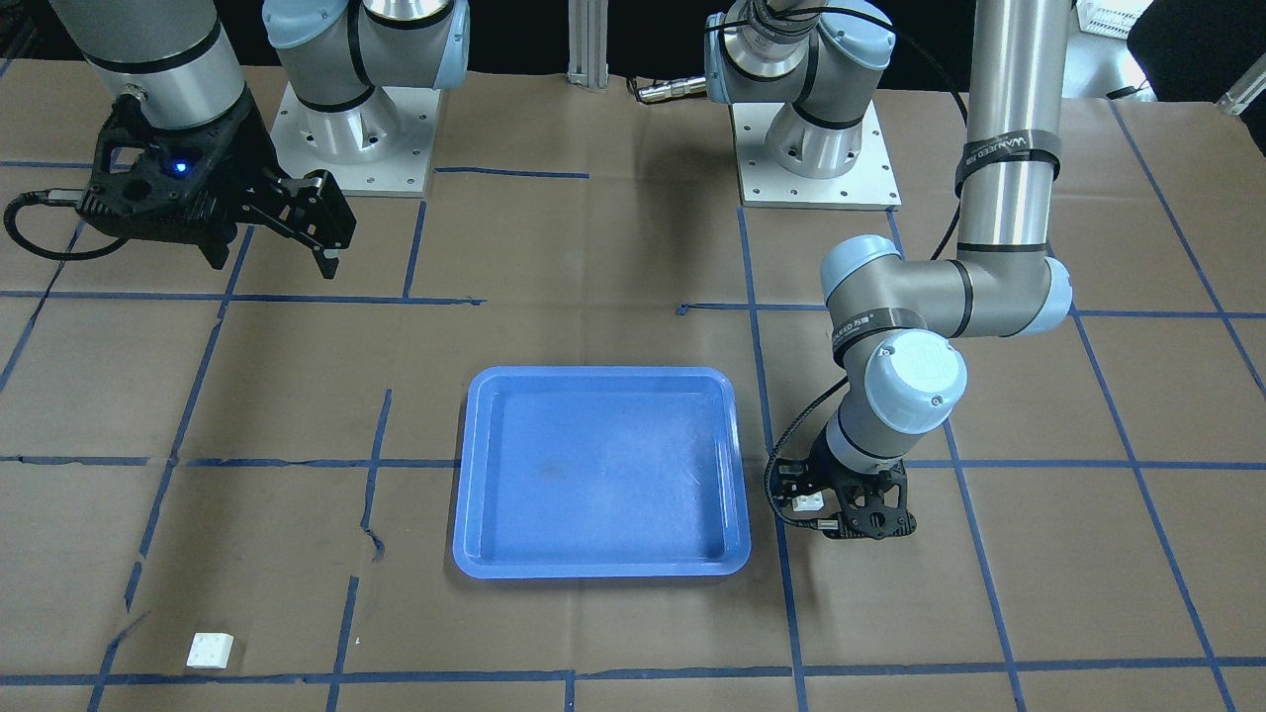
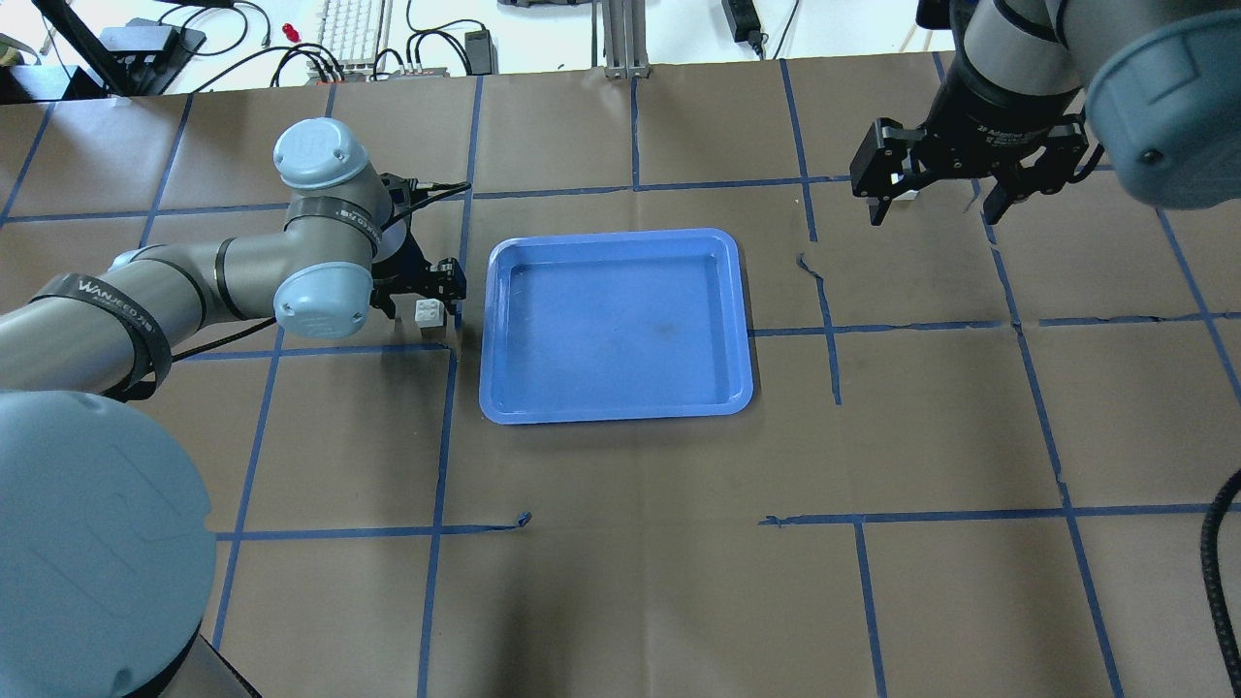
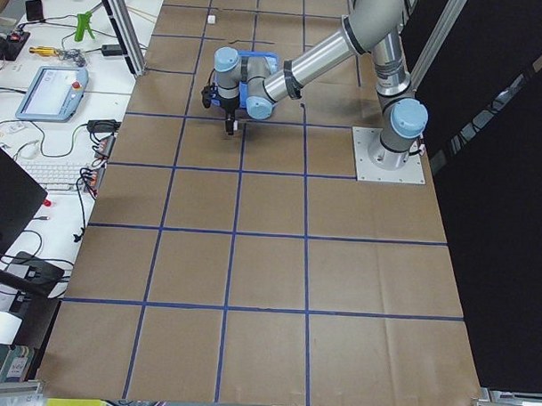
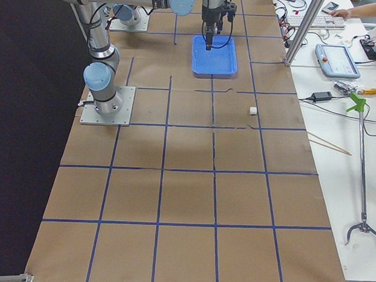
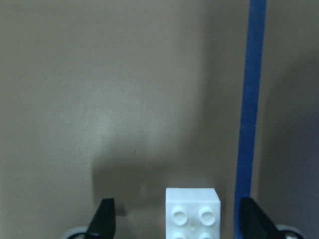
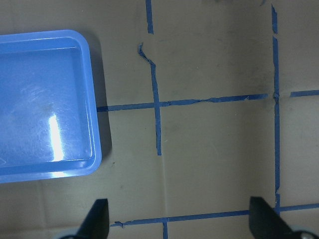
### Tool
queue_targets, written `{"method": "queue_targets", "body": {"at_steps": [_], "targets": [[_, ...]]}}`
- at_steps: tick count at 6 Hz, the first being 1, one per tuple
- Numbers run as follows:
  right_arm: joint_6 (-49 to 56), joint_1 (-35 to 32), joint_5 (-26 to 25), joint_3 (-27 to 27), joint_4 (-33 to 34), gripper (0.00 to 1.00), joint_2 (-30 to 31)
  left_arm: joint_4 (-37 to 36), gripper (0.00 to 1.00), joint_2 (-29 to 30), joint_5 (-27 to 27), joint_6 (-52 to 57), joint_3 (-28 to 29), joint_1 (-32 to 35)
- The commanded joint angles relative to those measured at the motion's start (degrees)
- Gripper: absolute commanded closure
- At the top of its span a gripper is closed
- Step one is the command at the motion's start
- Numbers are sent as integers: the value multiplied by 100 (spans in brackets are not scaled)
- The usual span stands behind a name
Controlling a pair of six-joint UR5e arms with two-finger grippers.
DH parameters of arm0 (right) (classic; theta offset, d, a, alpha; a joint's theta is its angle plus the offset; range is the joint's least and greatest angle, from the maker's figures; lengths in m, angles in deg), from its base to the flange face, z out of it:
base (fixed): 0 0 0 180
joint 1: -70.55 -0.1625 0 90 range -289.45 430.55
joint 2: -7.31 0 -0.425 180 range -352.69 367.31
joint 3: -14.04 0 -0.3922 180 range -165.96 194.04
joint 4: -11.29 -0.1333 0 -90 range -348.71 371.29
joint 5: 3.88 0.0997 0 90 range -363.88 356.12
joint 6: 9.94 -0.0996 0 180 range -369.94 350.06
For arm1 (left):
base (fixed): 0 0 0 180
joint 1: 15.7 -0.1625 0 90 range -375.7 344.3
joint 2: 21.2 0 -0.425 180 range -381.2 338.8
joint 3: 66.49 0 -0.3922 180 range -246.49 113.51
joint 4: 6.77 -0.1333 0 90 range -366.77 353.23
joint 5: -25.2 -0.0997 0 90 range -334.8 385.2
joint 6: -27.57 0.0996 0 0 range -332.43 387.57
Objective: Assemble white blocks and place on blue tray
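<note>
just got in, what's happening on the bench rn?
The left gripper is down at the table beside the blue tray, open, with one white block between its jaws, not yet clamped. The right gripper hangs open and empty above the table on the tray's other side. The second white block lies loose, well away from the tray. The tray holds nothing; no assembly yet.

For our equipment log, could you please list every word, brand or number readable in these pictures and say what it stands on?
"WANJEED": on the black strap round the left arm.
Black housing above the right pincer: no readable lettering.
Embossed logo on the left arm's joint cap: too faint to read.
Small label on the left arm's wrist link: too blurred to read.
</note>
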Motion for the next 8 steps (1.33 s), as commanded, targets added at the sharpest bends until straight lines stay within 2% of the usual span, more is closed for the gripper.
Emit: {"method": "queue_targets", "body": {"at_steps": [1, 2, 3, 4, 5, 7, 8], "targets": [[0, 0, 0, 0, 4, 0, 0, -3, 69, 1, 5, 33, -12, 7], [0, 0, 0, 0, -4, 0, 0, -20, 70, -7, 5, 33, -4, 7], [0, 0, 0, 0, -4, 0, 0, 5, 78, -16, 5, 112, 75, -2], [69, 9, 0, -9, -4, 0, -9, 49, 79, -95, -22, 312, 162, 7], [444, 35, -17, -18, 109, 0, 0, 50, 79, -226, -30, 1080, 224, 85], [2757, 131, -79, -9, 259, 0, 0, 76, 78, -437, -30, 2847, 251, 951], [3882, 132, -79, -9, 442, 0, 0, 111, 78, -395, -31, 4064, 260, 1182]]}}
